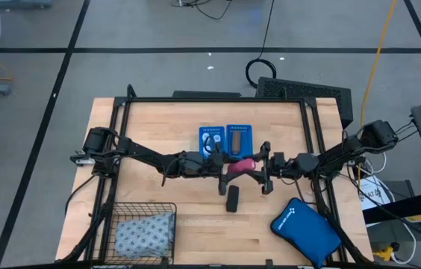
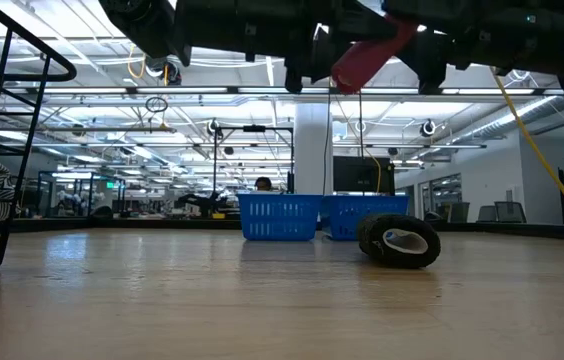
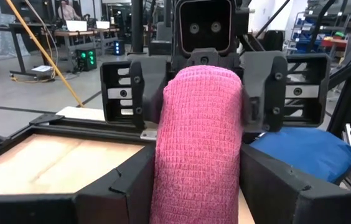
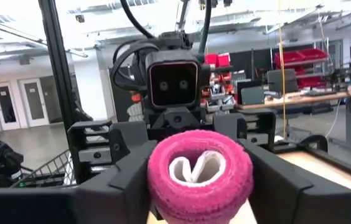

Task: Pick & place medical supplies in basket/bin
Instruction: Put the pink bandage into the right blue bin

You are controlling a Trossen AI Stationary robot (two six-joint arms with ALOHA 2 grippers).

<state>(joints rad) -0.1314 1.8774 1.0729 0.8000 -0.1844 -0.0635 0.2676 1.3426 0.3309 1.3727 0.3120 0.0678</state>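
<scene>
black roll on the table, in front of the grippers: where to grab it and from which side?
The black roll lies on its side on bare wood, hollow core horizontal, as the low view shows. Probably best from straight above, fingers closing across its curved sides: end to end it is much longer. Nothing crowds it; the blue tray sits well behind.

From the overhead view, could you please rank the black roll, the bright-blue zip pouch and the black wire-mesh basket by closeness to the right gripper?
Measured from the right gripper, at mid-table with the pink roll:
1. Black roll, on the wood just nearside of it.
2. Bright-blue zip pouch, at the near right edge.
3. Black wire-mesh basket, at the near left corner.
</scene>
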